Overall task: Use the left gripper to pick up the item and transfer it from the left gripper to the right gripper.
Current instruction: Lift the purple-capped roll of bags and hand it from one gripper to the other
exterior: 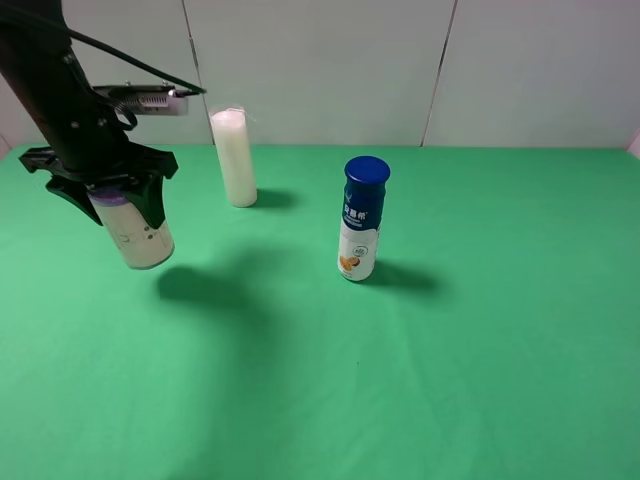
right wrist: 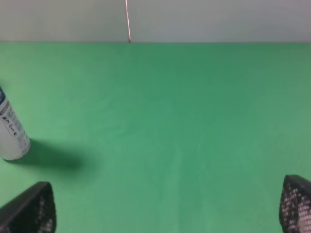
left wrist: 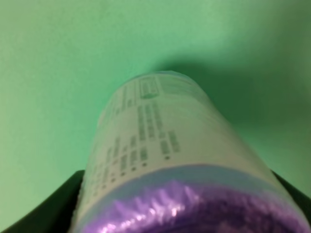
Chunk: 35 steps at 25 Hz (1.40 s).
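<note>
Table [exterior: 480, 380] fills most of the high view, a green cloth below a pale wall [exterior: 320, 60]. At the left of that frame the black left arm [exterior: 50, 90] slants down from the upper corner. The left tool [exterior: 112, 200] is clenched on the purple-capped bottle [exterior: 140, 238], with a finger on either side of the cap end. Near the middle of the frame stands the blue-capped bottle [exterior: 360, 220], upright and closed, with a blue and white label (its contents are hidden). The right wrist view catches the base of the same bottle [right wrist: 9, 133]. In the upper part of the frame, left of centre, a tall white cylinder [exterior: 234, 158] stands upright, wrapped in clear plastic. The purple-capped bottle hangs tilted, base lowest and clear of the table, its shadow lying apart at its lower right. The left wrist view shows its white printed side [left wrist: 160, 145] and closed purple top, both blurred. The right tool [right wrist: 163, 208] is released, its two fingertips wide apart with only green table between them.
</note>
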### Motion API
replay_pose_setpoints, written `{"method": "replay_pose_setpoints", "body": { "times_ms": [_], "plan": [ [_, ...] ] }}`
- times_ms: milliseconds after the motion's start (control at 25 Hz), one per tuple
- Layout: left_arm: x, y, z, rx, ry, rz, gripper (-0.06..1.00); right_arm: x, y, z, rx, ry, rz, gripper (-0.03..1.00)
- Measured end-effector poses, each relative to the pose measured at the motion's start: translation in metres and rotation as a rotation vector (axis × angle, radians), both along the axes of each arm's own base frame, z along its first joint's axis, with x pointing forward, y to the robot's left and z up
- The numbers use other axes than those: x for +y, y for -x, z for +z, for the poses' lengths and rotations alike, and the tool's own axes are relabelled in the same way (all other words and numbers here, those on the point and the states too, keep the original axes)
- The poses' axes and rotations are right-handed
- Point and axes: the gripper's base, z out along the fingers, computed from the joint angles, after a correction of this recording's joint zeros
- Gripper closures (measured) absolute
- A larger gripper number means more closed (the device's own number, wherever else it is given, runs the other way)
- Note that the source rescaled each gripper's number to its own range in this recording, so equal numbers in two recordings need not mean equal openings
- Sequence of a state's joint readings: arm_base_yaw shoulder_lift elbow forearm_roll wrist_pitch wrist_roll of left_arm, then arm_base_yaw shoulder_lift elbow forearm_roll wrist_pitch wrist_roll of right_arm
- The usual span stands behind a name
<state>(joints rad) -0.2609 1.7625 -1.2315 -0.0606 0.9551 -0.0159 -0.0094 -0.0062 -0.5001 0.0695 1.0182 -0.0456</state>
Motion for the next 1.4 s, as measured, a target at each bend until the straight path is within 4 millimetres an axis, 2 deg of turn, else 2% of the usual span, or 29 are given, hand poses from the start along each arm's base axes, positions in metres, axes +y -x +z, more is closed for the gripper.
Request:
{"method": "replay_pose_setpoints", "body": {
  "times_ms": [480, 760, 1040, 1200, 1400],
  "plan": [
    [0.007, 0.028, 0.061, -0.126, 0.036, -0.006, 0.94, 0.0, 0.0, 0.0, 0.0, 0.0, 0.0, -0.03],
    [0.006, 0.037, 0.075, -0.139, 0.082, -0.003, 0.94, 0.0, 0.0, 0.0, 0.0, 0.0, 0.0, -0.03],
    [-0.01, 0.04, 0.079, -0.116, 0.268, -0.025, 0.94, 0.0, 0.0, 0.0, 0.0, -0.002, 0.0, -0.03],
    [-0.023, 0.041, 0.08, -0.143, 0.301, -0.059, 0.94, 0.001, 0.0, 0.0, -0.001, -0.01, 0.006, -0.03],
    [-0.061, 0.051, 0.082, -0.202, 0.339, -0.162, 0.94, 0.005, -0.011, 0.001, 0.064, -0.053, 0.034, -0.03]
  ]
}}
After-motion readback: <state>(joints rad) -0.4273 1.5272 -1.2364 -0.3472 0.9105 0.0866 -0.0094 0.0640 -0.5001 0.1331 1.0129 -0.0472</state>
